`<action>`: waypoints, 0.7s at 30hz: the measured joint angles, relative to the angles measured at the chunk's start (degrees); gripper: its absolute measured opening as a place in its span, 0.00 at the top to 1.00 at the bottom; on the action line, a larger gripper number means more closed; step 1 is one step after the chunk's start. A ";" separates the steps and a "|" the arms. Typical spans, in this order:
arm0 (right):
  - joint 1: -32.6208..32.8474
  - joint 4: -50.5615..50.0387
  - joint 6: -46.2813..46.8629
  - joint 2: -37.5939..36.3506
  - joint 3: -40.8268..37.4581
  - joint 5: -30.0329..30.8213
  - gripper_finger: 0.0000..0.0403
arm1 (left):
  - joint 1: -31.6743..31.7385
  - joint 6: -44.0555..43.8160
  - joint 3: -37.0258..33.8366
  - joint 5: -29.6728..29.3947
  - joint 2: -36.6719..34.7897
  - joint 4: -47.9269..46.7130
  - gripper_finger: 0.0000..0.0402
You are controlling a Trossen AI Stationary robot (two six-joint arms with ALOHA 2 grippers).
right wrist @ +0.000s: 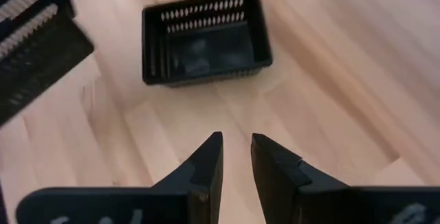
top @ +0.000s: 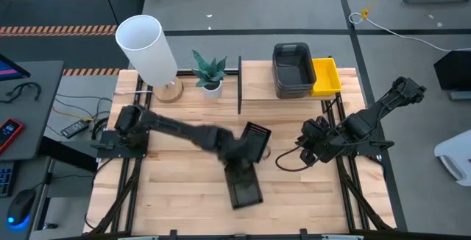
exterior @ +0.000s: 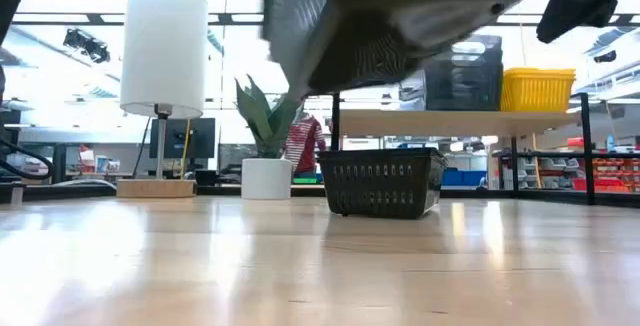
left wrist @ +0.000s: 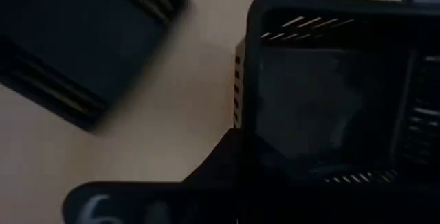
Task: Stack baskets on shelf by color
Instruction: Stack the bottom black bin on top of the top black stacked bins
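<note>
- Two black mesh baskets are in play around the middle of the worktop (top: pixel 184 196), so the black stack hasn't been started on the shelf (top: pixel 257 85) yet.
- Far left there's just a white lamp (top: pixel 147 48) and a small potted plant (top: pixel 210 74), neither part of the job.
- Left gripper (top: pixel 239 152) reaches out to mid-table. Its jaws look clamped on the rim of a black basket (top: pixel 254 138), and the low view shows that one lifted and tilted in the air.
- A second black basket (top: pixel 243 185) sits flat on the wood right below it, long axis running toward and away from the shelf.
- Shelf is up and to the right of the carried basket: grey baskets (top: pixel 292 67) already nested there, yellow baskets (top: pixel 326 76) touching their right side, and bare board to their left.
- My read: the carry goes away from the front edge toward that bare spot, and the left arm is clearly the one holding the basket.
- Right gripper (right wrist: pixel 236 157) hangs over the right side, jaws slightly apart, holding nothing.
</note>
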 joint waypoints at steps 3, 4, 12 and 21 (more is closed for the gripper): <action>0.00 -0.13 -0.70 -1.48 0.00 2.90 0.80 | 3.95 8.84 5.95 -2.24 -0.18 -5.19 0.99; 0.00 -0.13 -0.71 -1.96 0.00 3.87 0.80 | 5.42 10.96 7.37 -2.54 -0.20 -6.16 0.99; -0.10 0.39 1.31 -3.08 0.00 6.13 0.80 | 14.63 31.52 9.00 -9.69 0.35 -3.40 0.99; -0.09 0.44 4.71 -3.08 0.00 8.68 0.80 | 16.43 57.82 9.00 -15.19 0.71 -0.40 0.99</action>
